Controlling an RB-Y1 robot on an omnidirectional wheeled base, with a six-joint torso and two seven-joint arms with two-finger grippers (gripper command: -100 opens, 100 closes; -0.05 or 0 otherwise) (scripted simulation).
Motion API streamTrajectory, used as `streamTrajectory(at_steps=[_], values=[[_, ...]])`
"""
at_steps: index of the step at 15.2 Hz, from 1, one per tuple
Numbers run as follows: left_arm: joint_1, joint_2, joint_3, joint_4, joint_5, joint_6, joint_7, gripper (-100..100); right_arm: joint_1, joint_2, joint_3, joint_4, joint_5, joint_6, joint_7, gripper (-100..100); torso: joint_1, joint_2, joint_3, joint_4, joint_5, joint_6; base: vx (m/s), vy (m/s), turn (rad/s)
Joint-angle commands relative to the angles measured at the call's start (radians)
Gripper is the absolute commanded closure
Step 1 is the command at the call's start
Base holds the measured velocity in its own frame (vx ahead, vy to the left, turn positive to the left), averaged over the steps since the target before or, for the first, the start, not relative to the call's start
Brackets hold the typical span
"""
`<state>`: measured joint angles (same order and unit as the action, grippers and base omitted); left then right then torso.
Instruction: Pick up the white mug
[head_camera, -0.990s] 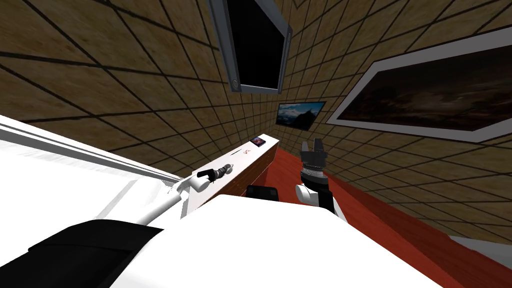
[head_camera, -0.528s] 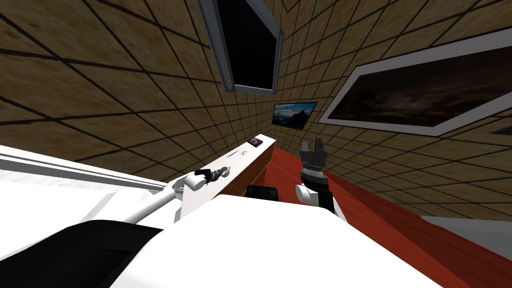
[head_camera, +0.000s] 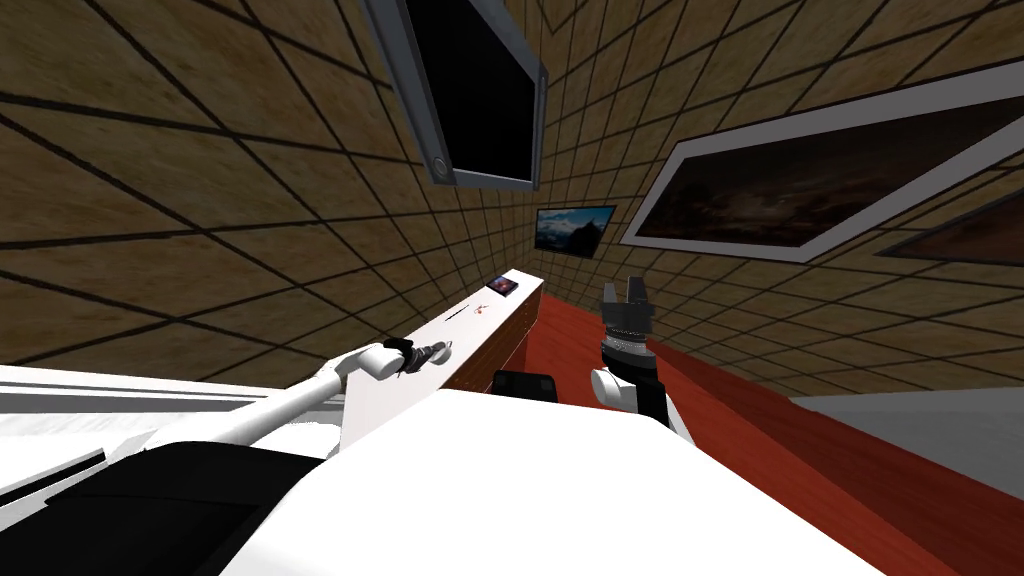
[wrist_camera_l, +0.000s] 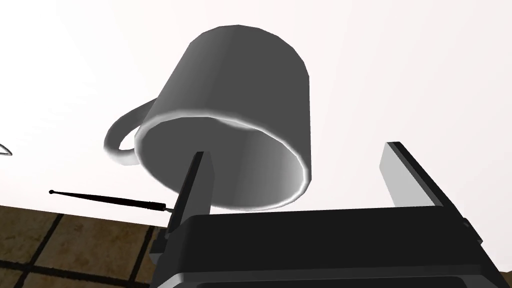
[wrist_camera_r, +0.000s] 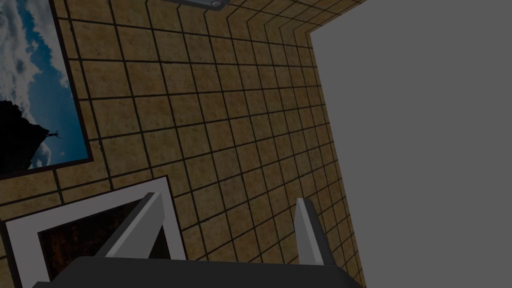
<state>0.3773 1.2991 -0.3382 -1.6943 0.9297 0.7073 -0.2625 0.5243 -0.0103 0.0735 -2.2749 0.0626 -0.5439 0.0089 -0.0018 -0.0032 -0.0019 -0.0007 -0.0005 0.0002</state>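
Observation:
The mug is drawn pale grey and stands on the white counter top, its handle pointing away from my gripper's far finger. My left gripper is open right at the mug's mouth. One finger lies over the opening and the other finger stands outside the wall, so the rim's near side is between them. In the head view the left gripper sits low over the counter's near end with the mug at its tip. My right gripper is raised beside the counter, open and empty.
A thin black rod lies on the counter beside the mug. Farther along the counter are a small red mark and a dark flat square. Red floor runs along the counter's right. Tiled walls carry a dark screen and pictures.
My head view has swung, sliding the walls and counter leftward. The left arm has swung leftward in the view with the counter, its gripper staying by the mug; the right arm has held still.

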Motion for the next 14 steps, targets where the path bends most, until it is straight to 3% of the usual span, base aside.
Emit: streamTrajectory(at_steps=[1,3,7,8,9,13,14], values=[[0.005,0.026,-0.009,0.003,0.020,0.033,0.000,-100,0.000,0.000,0.000,0.000,0.000,0.000,0.000,0,0.000,0.000,0.000,0.000,0.000,0.000,0.037,-0.016,-0.128],[0.002,0.027,-0.008,0.008,0.029,0.025,-0.009,-100,0.000,0.000,0.000,0.000,0.000,0.000,0.000,0,0.000,0.000,0.000,0.000,0.000,0.000,0.029,-0.010,-0.057],[0.001,-0.044,-0.026,0.070,-0.018,0.000,-0.018,-100,0.000,0.000,0.000,0.000,0.000,0.000,0.000,0,0.002,0.003,0.001,0.001,0.001,-0.001,-0.002,0.018,-0.069],[-0.002,-0.029,-0.024,0.061,-0.004,0.007,-0.021,-100,0.000,0.000,0.000,0.000,0.000,0.000,0.000,0,0.002,0.004,0.002,0.001,0.001,-0.001,-0.009,0.009,-0.027],[-0.002,-0.033,-0.025,0.063,-0.007,0.005,-0.020,100,0.000,0.000,0.000,0.000,0.000,0.000,0.000,0,0.002,0.004,0.002,0.001,0.001,-0.001,0.000,0.000,0.000],[-0.001,-0.032,-0.025,0.063,-0.007,0.007,-0.020,100,0.000,0.000,0.000,0.000,0.000,0.000,0.000,0,0.001,0.003,0.002,0.001,0.001,0.000,0.000,0.000,0.000],[0.003,0.000,-0.015,0.033,0.012,0.018,-0.013,100,0.000,0.000,0.000,0.000,0.000,0.000,0.000,0,0.001,0.003,0.002,0.001,0.001,0.000,0.009,-0.010,0.071]])
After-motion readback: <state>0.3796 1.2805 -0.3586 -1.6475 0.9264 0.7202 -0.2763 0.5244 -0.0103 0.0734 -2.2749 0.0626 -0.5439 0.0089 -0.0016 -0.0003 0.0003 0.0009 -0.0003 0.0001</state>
